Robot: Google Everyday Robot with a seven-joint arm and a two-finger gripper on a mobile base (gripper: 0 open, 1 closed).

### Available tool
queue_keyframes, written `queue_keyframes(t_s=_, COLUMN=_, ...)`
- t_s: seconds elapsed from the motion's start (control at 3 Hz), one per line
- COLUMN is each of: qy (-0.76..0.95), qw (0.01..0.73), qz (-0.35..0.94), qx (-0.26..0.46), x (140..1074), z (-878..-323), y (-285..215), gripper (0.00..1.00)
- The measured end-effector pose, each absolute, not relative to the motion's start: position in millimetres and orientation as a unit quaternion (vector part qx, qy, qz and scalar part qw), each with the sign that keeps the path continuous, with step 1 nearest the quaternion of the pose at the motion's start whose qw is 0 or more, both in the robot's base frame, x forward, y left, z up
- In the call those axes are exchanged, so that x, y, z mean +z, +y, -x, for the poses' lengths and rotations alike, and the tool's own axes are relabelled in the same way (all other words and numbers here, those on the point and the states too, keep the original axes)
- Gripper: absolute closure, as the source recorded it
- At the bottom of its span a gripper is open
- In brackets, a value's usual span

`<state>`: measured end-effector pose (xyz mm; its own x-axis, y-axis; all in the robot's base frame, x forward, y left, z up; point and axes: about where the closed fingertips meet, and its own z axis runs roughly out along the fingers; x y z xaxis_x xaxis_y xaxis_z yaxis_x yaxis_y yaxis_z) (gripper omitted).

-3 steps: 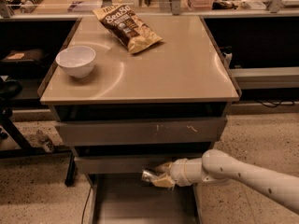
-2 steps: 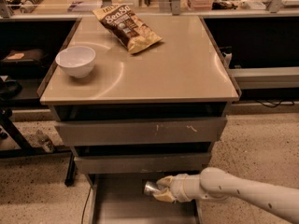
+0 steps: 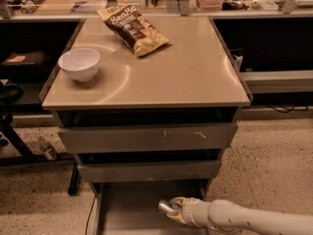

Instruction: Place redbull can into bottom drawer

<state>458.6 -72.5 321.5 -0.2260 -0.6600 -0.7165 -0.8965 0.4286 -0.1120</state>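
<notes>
The bottom drawer (image 3: 127, 204) is pulled out at the foot of the cabinet, a wide shallow grey tray below the two upper drawers. My gripper (image 3: 175, 209) reaches in from the right, low over the drawer's right half, and is shut on the redbull can (image 3: 166, 206). Only the can's shiny silver end shows, pointing left; the rest is hidden in the gripper. The can is held just above the drawer floor.
The beige cabinet top (image 3: 186, 77) holds a white bowl (image 3: 79, 63) at the left and a brown chip bag (image 3: 133, 27) at the back. The two upper drawers (image 3: 146, 137) are closed. Speckled floor lies to the right. A dark stand leg is at the left.
My arm has lowered and moved slightly right with the can, from in front of the middle drawer down into the open bottom drawer.
</notes>
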Motion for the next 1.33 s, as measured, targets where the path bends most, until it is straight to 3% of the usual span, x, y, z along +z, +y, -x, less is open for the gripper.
queue_keyframes(t_s=0.33, qy=0.779, qw=0.367, qz=0.486, qx=0.149, x=288, z=-471, y=-90, gripper=1.00)
queue_keyframes(t_s=0.67, qy=0.799, qw=0.357, qz=0.450, qx=0.179, x=221, z=-479, y=-97, gripper=1.00)
queue_keyframes(t_s=1.33, qy=0.790, qw=0.344, qz=0.471, qx=0.187, x=205, z=-475, y=-83, gripper=1.00)
